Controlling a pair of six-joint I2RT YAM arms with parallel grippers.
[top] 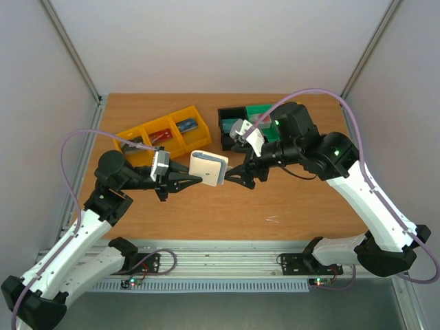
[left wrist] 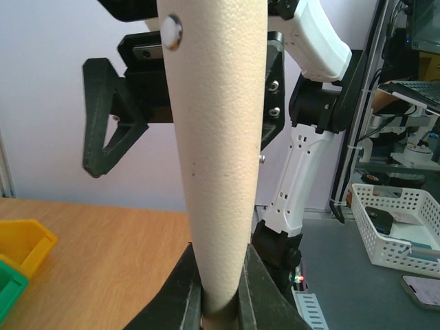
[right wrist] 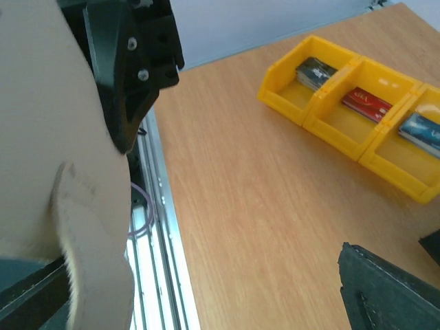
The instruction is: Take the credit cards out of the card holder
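Note:
The card holder (top: 208, 167), whitish-beige, hangs above the table's middle, and my left gripper (top: 198, 180) is shut on its lower edge. In the left wrist view the card holder (left wrist: 216, 137) rises upright from between the fingers (left wrist: 180, 295), its snap (left wrist: 172, 29) near the top. My right gripper (top: 235, 172) is open right beside the holder's far edge. In the right wrist view the card holder (right wrist: 48, 151) fills the left side and one black finger (right wrist: 385, 289) shows low right. Credit cards lie in the yellow bins: dark (right wrist: 316, 72), red (right wrist: 368, 103), blue (right wrist: 423, 132).
The yellow three-compartment bins (top: 146, 146) stand at the back left of the wooden table. Green and black bins (top: 249, 115) stand at the back right. An aluminium rail (top: 227, 265) runs along the near edge. White walls enclose the table's sides.

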